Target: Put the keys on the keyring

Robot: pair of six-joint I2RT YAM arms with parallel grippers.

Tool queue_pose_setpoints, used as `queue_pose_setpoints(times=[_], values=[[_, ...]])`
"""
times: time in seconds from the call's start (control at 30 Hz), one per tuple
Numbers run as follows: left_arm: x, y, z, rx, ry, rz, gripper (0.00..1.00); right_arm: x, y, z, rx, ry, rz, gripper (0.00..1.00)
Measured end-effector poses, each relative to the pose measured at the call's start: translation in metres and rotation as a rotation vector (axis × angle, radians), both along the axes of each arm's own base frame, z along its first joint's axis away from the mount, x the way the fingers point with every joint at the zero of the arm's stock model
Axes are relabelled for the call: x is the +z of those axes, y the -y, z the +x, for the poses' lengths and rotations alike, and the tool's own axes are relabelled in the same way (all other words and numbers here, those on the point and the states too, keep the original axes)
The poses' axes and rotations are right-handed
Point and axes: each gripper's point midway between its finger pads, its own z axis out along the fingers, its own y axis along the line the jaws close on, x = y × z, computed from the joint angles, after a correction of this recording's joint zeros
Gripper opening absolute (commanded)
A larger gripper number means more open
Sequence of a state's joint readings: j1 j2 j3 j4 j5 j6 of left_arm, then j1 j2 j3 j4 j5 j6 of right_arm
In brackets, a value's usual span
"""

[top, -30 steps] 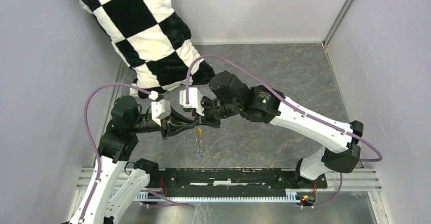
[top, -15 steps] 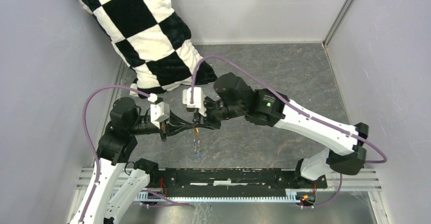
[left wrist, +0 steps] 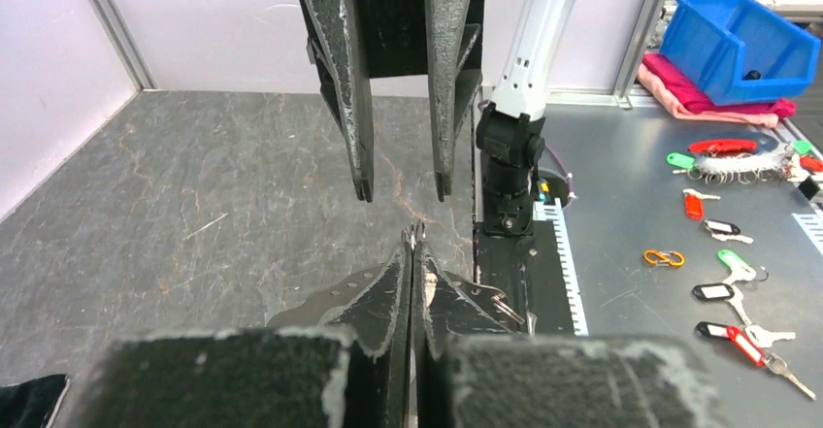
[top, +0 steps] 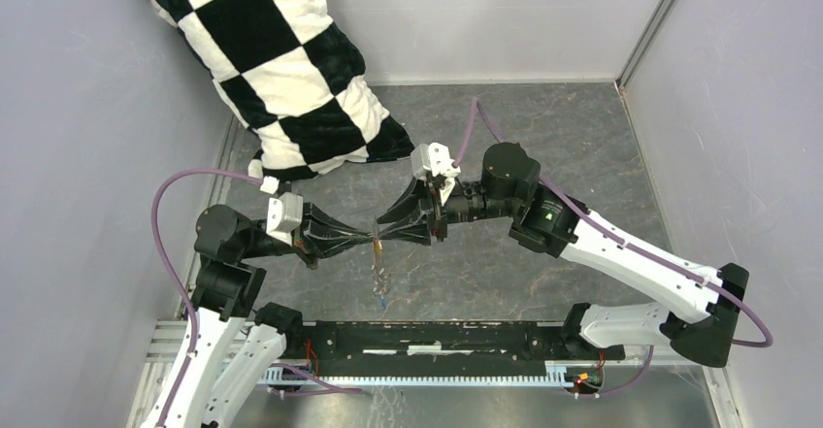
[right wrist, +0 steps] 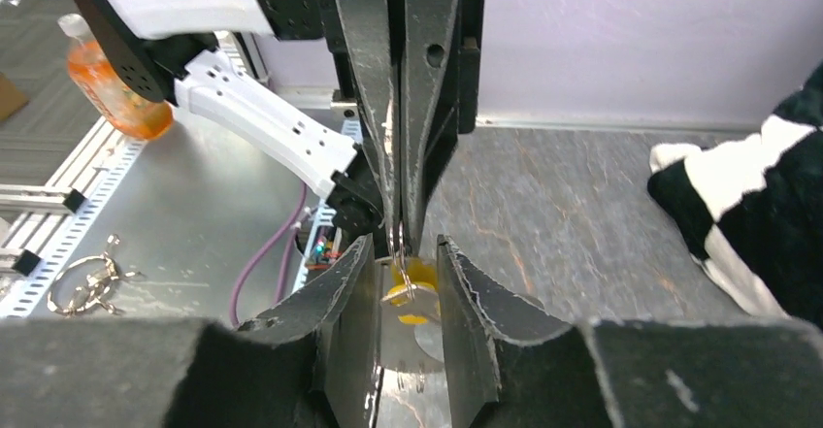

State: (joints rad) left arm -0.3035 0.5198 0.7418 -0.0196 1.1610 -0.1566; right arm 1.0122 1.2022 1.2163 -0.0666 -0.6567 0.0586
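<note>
My left gripper (top: 370, 239) is shut on the keyring, a thin wire ring whose end shows at its tips (left wrist: 415, 230) and between the facing fingers (right wrist: 400, 259). The keys hang from it above the table: the yellow-orange head (top: 377, 247) on top and the blue head (top: 384, 300) at the bottom. My right gripper (top: 381, 231) faces the left one tip to tip and is open. In the right wrist view its fingers (right wrist: 355, 282) stand either side of the yellow key (right wrist: 419, 275) without gripping it. The left wrist view shows them apart (left wrist: 361, 156).
A black-and-white checkered pillow (top: 281, 69) leans in the back left corner. A black rail (top: 437, 336) runs along the near edge between the arm bases. Walls close in left, back and right. Outside, a bench holds spare keys (left wrist: 723, 292) and a blue bin (left wrist: 742, 30).
My right gripper has risen and turned, now lying level and opposite the left gripper, jaws open. The left gripper rose slightly. The keys still hang from the ring.
</note>
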Motion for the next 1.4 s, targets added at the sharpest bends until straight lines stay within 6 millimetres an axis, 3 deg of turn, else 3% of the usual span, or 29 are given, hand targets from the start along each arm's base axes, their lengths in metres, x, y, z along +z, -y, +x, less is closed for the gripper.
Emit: queue_pose_setpoints(times=[0.4,0.7,0.83,1.03,1.1,1.27,1.4], values=[[0.015,0.001,-0.001,-0.011,0.025,-0.039,0.02,0.017,-0.007,-0.007,0.066,-0.027,0.079,0.30],[0.016,0.001,-0.004,-0.025,0.029,-0.039,0.02,0.006,-0.007,-0.003,0.055,-0.051,0.059,0.30],[0.016,0.001,-0.004,-0.029,0.030,-0.038,0.02,0.000,-0.007,-0.002,0.050,-0.065,0.049,0.22],[0.016,0.001,-0.005,-0.029,0.032,-0.038,0.02,0.001,-0.007,-0.003,0.056,-0.083,0.061,0.00],[0.014,0.001,-0.006,-0.029,0.032,-0.032,0.03,0.000,-0.008,-0.004,0.057,-0.090,0.063,0.00],[0.001,-0.001,-0.005,-0.021,0.041,0.022,0.36,-0.010,-0.008,-0.003,0.050,-0.112,0.034,0.00],[-0.017,-0.002,0.001,-0.011,0.018,0.089,0.43,-0.026,-0.008,0.005,0.013,-0.111,-0.036,0.00]])
